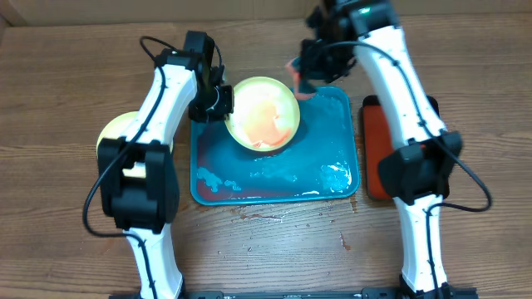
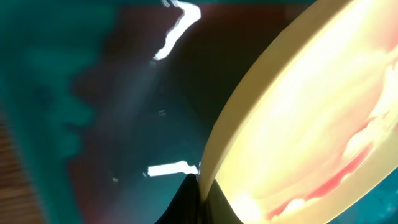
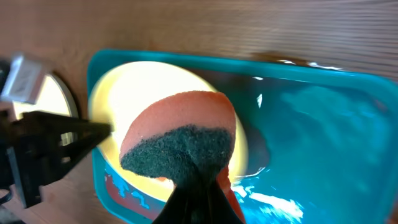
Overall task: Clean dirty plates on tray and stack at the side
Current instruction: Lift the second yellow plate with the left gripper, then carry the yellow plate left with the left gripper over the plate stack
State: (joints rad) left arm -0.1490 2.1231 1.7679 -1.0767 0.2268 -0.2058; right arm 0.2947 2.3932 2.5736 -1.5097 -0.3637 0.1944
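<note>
A pale yellow-green plate (image 1: 264, 112), smeared with red sauce, is held tilted over the far left of the turquoise tray (image 1: 332, 141). My left gripper (image 1: 218, 100) is shut on its left rim. The left wrist view shows the rim pinched between the fingers (image 2: 202, 186), with the plate (image 2: 311, 118) above the wet tray (image 2: 93, 93). My right gripper (image 1: 303, 75) is shut on an orange sponge with a dark green scouring face (image 3: 180, 134), held up in the air by the plate's far right edge. Another pale yellow-green plate (image 1: 116, 131) lies on the table to the left, partly under the left arm.
A smaller red, black-rimmed tray (image 1: 378, 154) lies right of the turquoise tray, partly under the right arm. The turquoise tray's floor (image 3: 323, 124) is wet, with red stains along its near edge (image 1: 249, 193). The wooden table (image 1: 66, 241) surrounds everything.
</note>
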